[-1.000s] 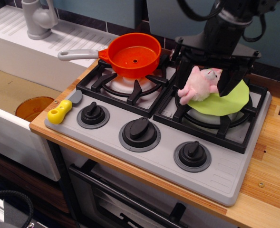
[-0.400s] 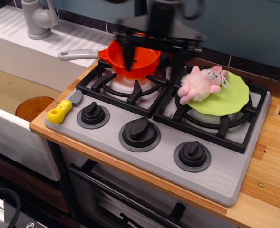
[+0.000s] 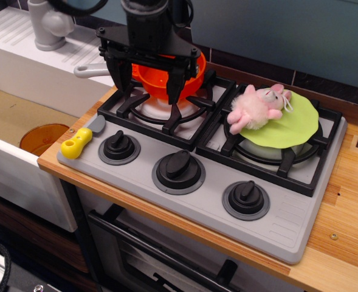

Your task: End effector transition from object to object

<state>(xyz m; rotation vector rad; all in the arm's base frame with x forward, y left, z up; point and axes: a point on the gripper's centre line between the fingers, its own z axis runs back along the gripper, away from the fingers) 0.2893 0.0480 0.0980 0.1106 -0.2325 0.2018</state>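
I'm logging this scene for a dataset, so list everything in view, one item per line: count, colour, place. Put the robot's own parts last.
Stove: one, grey with black grates, on the wooden counter.
Knobs: three, black, in a row along the stove front.
Pan: one, orange with a grey handle, on the left burner.
Plush toy: one, pink, on the right burner, lying on the cloth.
Cloth: one, lime green, over the right burner.
Knife: one, yellow handle and grey blade, at the stove's front left corner.
Plate: one, orange, in the sink.
Tap: one, grey, top left.
Gripper: one, black, open, over the pan.
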